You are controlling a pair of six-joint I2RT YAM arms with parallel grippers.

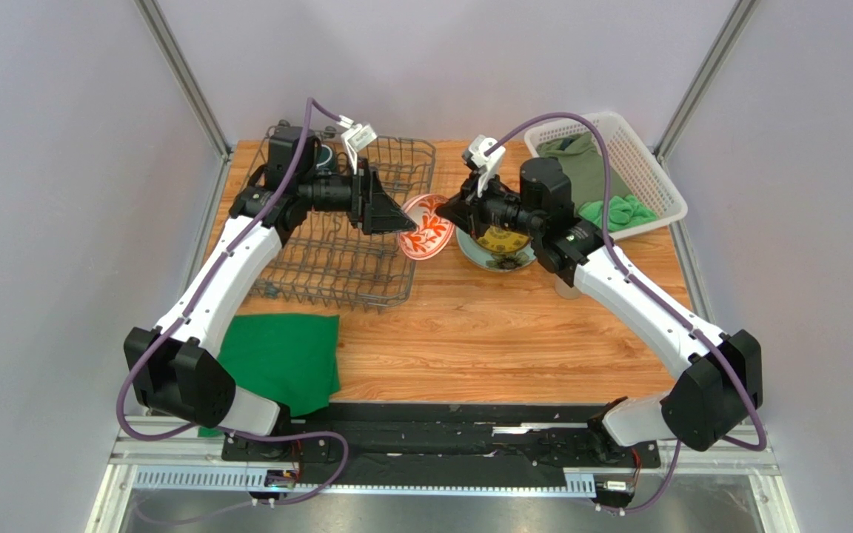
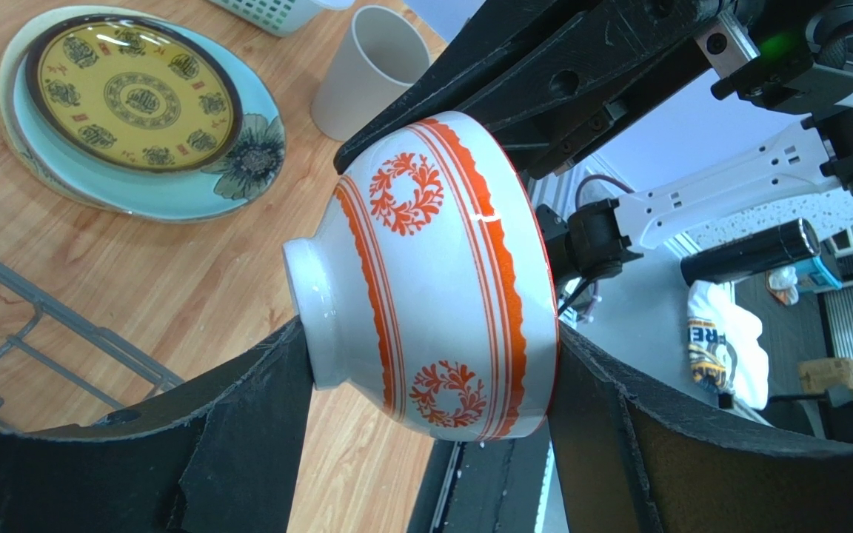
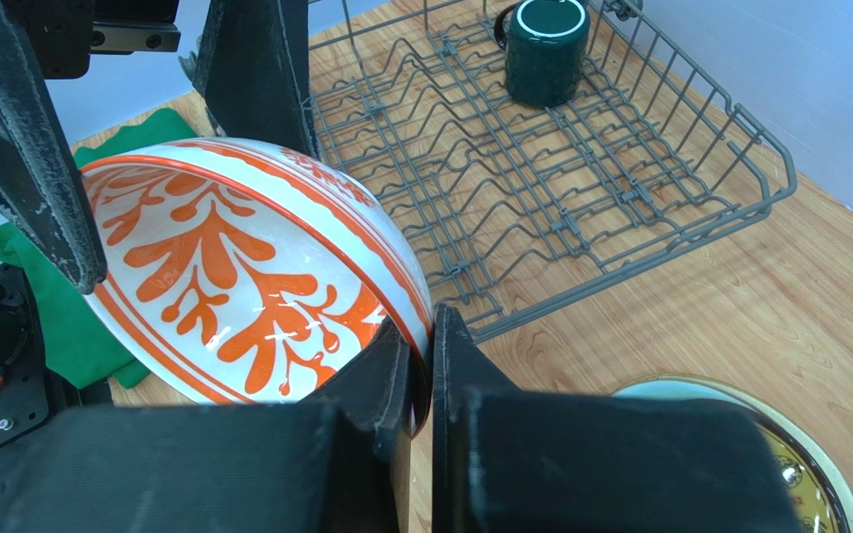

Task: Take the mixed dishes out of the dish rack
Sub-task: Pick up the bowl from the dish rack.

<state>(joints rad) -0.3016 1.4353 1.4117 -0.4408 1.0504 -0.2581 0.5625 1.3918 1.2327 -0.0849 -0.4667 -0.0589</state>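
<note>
The small red-and-white patterned bowl (image 1: 425, 230) hangs on its side in the air, just right of the dish rack (image 1: 348, 239). My left gripper (image 1: 392, 211) is shut on it, one finger on the foot and one on the rim (image 2: 431, 333). My right gripper (image 1: 450, 211) pinches the bowl's rim (image 3: 429, 333) from the other side. The dark green mug (image 3: 546, 50) stands in the rack's far corner. The yellow patterned plate (image 2: 131, 94) lies on the pale teal plate (image 2: 231, 178) on the table. The beige cup (image 2: 370, 72) stands beside them. The cream bowl is out of view.
A white lattice basket (image 1: 620, 167) with green cloths stands at the back right. A green cloth (image 1: 281, 355) lies near the table's front left. The plates (image 1: 498, 253) sit under my right wrist. Bare wood lies to the right of the front green cloth.
</note>
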